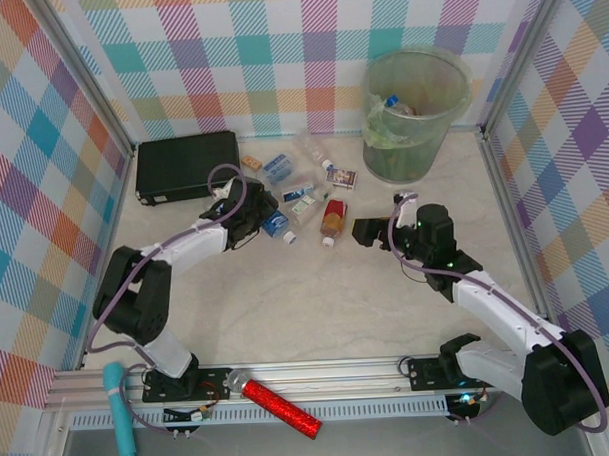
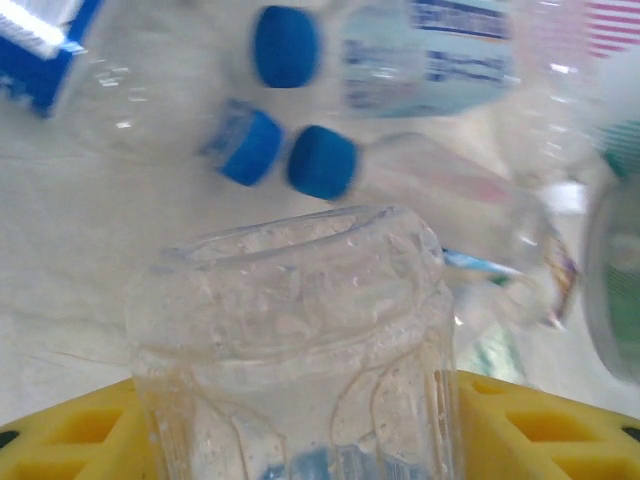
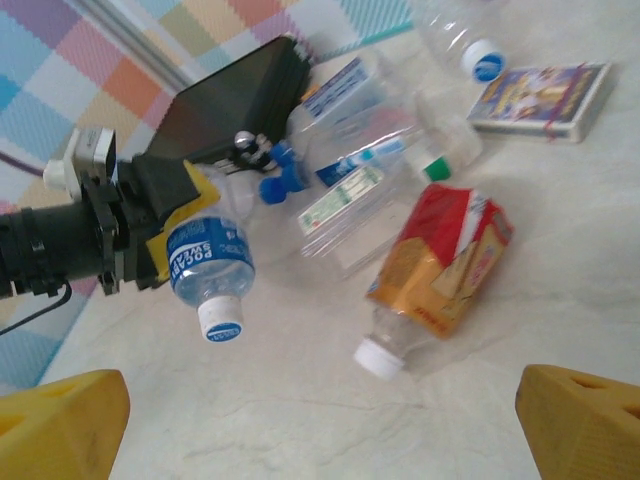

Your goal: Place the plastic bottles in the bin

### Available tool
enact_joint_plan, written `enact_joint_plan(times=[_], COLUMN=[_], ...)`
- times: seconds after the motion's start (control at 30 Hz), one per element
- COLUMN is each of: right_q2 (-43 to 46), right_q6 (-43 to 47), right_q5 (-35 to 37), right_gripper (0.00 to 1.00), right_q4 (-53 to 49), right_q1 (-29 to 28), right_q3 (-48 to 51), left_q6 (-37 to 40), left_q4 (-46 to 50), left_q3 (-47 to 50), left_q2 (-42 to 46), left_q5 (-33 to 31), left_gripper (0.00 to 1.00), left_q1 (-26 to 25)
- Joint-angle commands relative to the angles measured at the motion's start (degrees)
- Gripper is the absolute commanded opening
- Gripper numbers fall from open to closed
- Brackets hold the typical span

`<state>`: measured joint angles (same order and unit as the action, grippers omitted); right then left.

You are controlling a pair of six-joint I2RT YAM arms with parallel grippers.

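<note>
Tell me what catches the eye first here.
A scatter of plastic bottles lies mid-table, and the left arm's jaws are closed on a blue-labelled bottle at its left edge. The translucent bin stands in the far right corner, holding some bottles. A red glittery cylinder lies on the near rail.

Roughly seven bottles point(image 1: 333, 219) outside the one bin point(image 1: 432, 143), a few more inside it, one black case point(image 1: 186, 165), one printed box point(image 1: 342, 177), one red cylinder point(image 1: 281, 408).
</note>
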<state>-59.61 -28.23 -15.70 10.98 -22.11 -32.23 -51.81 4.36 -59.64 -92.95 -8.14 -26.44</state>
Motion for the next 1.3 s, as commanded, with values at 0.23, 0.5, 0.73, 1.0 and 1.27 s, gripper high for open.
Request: enact_joint_plan(times=[0.23,0.5,0.73,1.0,1.27], right_q2=[-2.77,-9.26,-14.4,-17.67,-19.05], right_q6=[0.06,2.56,1.43,1.47,1.84], right_q5=[-19.7,-27.93,-27.54,-25.81,-24.44], right_gripper=[0.95,0.76,0.68,0.55,0.27], right_q4=[2.69,-0.01,0.57,0.18,-1.37], right_q1=[-2.62,-9.94,-14.4,-17.47,-19.46], right_q3=[-6.86,-12.67,-16.25,-19.77,-21.47], left_q6=[16.81,20.11,20.44,20.62,20.26], left_q4=[-1.79,-4.57,-6.24,-6.91,-7.52], left_q3=[0.62,0.89,1.9,4.23,6.56], left_q2=[12.62,19.06,23.39,27.63,30.77], left_q5=[4.05,7.21,8.22,8.94,9.0], left_gripper=[0.6,0.6,0.61,0.61,0.63], left_q1=[-6.31,-8.62,-10.16,-11.33,-11.62])
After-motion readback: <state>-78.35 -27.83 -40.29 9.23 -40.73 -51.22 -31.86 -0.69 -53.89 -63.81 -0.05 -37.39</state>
